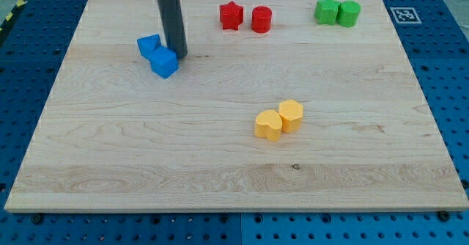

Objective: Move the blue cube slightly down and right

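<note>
No jaws here: the arm ends in a plain rod, and my tip (178, 56) rests on the board just right of the blue cube (165, 63), touching or nearly so. That cube sits near the table's top-left corner, pressed against a second blue block (149, 45) up and left of it. Along the top edge stand a red star (231, 15) and red cylinder (261, 19), then two green blocks (337, 12) toward the top-right corner. Two yellow blocks (279, 119) touch near the middle of the wooden table (110, 164).

Pale smooth wooden board (220, 150)
</note>
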### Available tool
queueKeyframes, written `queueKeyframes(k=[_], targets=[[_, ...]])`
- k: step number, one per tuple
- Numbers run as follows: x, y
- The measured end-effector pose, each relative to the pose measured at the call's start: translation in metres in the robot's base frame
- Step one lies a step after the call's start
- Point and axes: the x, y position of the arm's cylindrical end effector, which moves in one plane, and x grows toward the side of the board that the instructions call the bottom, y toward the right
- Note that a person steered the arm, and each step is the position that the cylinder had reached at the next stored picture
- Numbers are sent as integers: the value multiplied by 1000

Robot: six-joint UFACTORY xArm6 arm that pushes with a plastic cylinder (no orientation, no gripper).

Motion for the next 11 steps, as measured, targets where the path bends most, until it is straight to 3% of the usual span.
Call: queueKeyframes(k=[3,5,11], targets=[[9,-109],[44,-75],[36,-3]])
